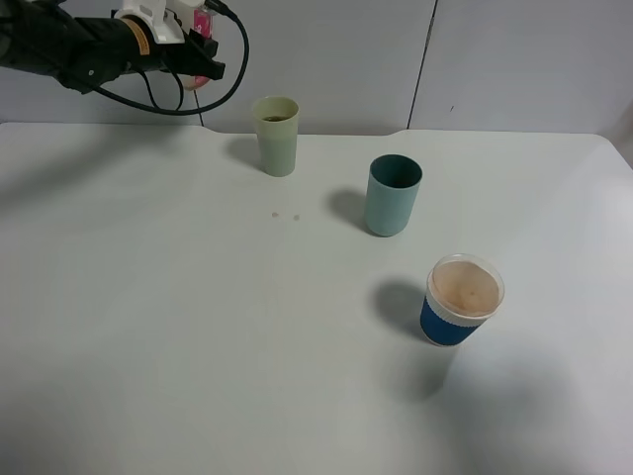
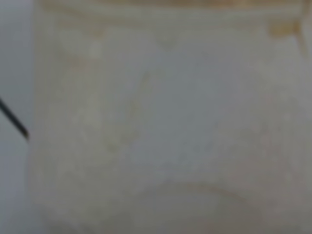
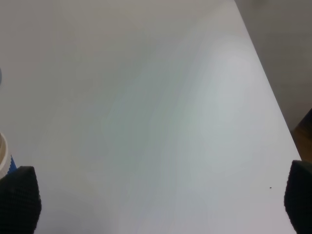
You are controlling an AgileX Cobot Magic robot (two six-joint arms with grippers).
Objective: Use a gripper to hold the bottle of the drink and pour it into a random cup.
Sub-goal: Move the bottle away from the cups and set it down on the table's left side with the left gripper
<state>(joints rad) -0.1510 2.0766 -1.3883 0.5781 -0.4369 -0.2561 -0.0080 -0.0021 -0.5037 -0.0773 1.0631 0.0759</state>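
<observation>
Pink-labelled bottle (image 1: 202, 23) clamped in left end effector (image 1: 201, 57), raised at far left over surface (image 1: 148, 327).
Yellow-green cup (image 1: 276, 136) stands at far side, right of bottle, brown drink inside; right end effector (image 3: 158, 200) wide apart, empty.

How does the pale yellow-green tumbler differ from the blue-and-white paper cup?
The yellow-green tumbler is tall and slim; the paper cup is shorter and wider. The tumbler stands far back on the table, the paper cup nearer the front. Both stand upright, with brownish liquid inside.
</observation>
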